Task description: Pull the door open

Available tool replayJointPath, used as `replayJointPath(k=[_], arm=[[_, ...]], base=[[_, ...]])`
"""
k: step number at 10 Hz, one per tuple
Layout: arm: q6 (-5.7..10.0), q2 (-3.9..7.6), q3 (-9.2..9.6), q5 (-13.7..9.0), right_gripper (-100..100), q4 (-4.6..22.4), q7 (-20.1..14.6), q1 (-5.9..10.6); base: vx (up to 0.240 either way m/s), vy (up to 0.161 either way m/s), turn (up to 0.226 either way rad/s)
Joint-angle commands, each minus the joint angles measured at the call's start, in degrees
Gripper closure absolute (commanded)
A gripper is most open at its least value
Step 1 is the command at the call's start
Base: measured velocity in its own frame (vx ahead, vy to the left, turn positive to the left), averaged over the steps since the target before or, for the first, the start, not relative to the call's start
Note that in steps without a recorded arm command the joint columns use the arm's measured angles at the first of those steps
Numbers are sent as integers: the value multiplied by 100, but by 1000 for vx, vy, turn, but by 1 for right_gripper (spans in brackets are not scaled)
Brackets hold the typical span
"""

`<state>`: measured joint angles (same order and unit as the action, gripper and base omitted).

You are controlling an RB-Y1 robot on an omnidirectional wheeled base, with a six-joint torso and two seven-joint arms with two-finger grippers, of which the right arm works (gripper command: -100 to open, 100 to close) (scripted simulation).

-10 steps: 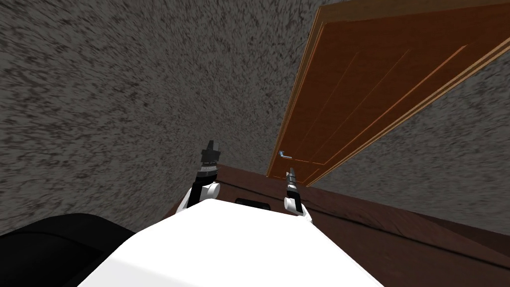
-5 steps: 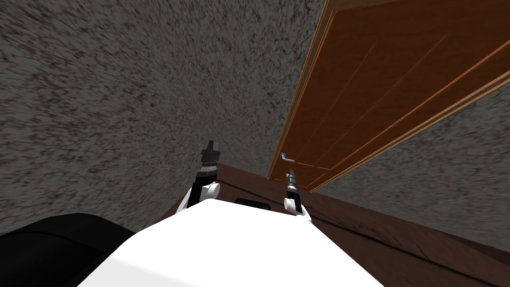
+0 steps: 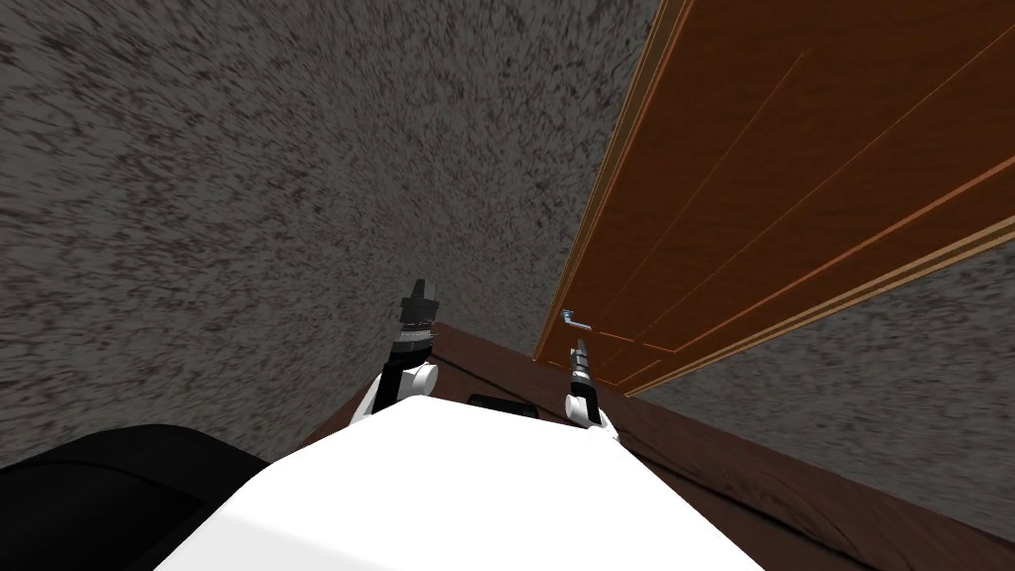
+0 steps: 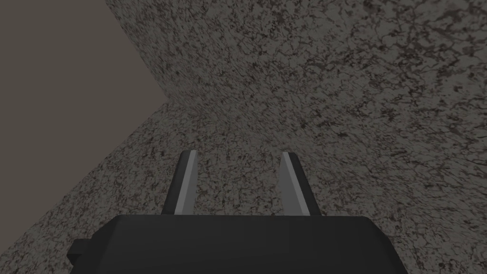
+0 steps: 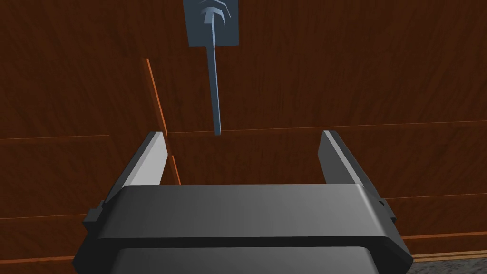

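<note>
The right claw (image 5: 242,134) stood wide open with nothing between its 2 fingers (image 5: 151,154), and it pointed straight at the door. From the right wrist camera, the free end of the door handle (image 5: 215,85) reached down toward the gap between the fingertips. It hung about level with the tips and touched neither finger. The handle was a thin blue-grey lever on a square plate of the same colour, fixed to the face of the reddish-brown wooden door (image 5: 333,71). Fine orange lines marked the door's panels.

In the head view the right claw (image 3: 579,347) sat just below the handle (image 3: 575,319), close to it but apart. The handle was mounted near the door's (image 3: 793,149) edge, beside the lighter orange frame (image 3: 605,198). The door looked closed in that frame. A speckled grey wall (image 3: 248,198) ran on both sides of it, above a dark brown floor (image 3: 714,446).

The left claw (image 4: 238,153) was raised to the left of the door (image 3: 421,290), with its fingers spread and empty.
</note>
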<state>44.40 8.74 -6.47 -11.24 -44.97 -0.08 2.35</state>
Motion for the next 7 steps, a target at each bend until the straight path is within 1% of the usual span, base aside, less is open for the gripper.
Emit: replayJointPath(k=[1, 2, 3, 5, 6, 7], arm=[[31, -3, -32, -39, -100, 225, 24, 83], [52, 1, -46, -58, -100, 346, 31, 129], [62, 3, -53, -67, -100, 407, 34, 152], [88, 8, -72, -90, -100, 559, 42, 211], [109, 11, -86, -109, -100, 680, 49, 256], [106, 13, -78, -98, -100, 632, 40, 241]], base=[[80, -95, 172], [83, -91, 123], [62, -77, 70], [35, -52, 51], [51, -62, 114], [25, -32, 30]])
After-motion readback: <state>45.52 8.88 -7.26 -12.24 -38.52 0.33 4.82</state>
